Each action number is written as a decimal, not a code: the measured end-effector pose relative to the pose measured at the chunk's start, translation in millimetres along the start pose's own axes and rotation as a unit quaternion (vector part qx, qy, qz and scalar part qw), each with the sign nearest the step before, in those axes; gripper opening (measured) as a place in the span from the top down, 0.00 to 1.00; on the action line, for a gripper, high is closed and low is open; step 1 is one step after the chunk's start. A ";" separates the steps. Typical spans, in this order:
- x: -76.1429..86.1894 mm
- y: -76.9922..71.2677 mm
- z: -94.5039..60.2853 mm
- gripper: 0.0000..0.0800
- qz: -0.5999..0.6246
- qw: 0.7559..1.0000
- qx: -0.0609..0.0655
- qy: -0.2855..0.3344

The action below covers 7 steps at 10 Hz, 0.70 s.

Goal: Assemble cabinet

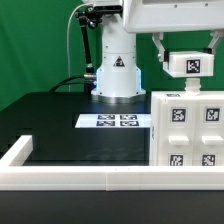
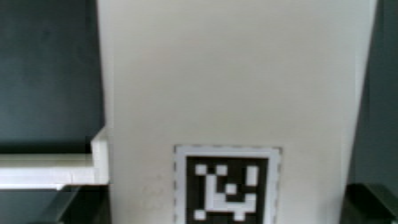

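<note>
Cabinet (image 1: 190,135) stands on our desk (image 1: 60,125); tool (image 1: 188,52) pinches a tagged panel (image 1: 190,66) at its twelve o'clock. Fitting, we judge, remains.

White arm (image 1: 115,45), dark cable (image 1: 72,40), perhaps a triangular label (image 1: 117,63).

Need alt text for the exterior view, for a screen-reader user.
The gripper holds a small white tagged block in the air above the large white tagged cabinet at the exterior view's right. A flat marker board lies on the black table in front of the arm's base, with a low white rim along the near edge.
</note>
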<state>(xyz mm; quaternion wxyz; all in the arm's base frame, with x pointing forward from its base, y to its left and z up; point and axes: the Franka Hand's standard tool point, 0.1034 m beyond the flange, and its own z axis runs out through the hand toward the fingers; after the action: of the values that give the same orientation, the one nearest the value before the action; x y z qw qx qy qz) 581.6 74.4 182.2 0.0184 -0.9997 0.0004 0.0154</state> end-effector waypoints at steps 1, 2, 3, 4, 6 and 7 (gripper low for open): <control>-0.5 0.2 0.5 0.30 0.000 1.000 0.000 -0.001; -0.7 0.2 1.4 0.30 0.000 1.000 0.000 -0.001; -0.8 0.2 1.5 0.30 0.000 1.000 0.000 -0.001; -0.8 0.3 1.8 0.30 0.000 1.000 0.000 -0.002; 4.5 -0.4 2.9 0.30 -0.010 1.000 -0.001 -0.005; 13.2 -4.3 4.5 0.30 -0.020 1.000 -0.001 -0.002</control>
<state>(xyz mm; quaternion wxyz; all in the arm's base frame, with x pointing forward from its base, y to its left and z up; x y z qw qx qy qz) 594.6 78.9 177.4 0.0173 -0.9995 -0.0196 0.0166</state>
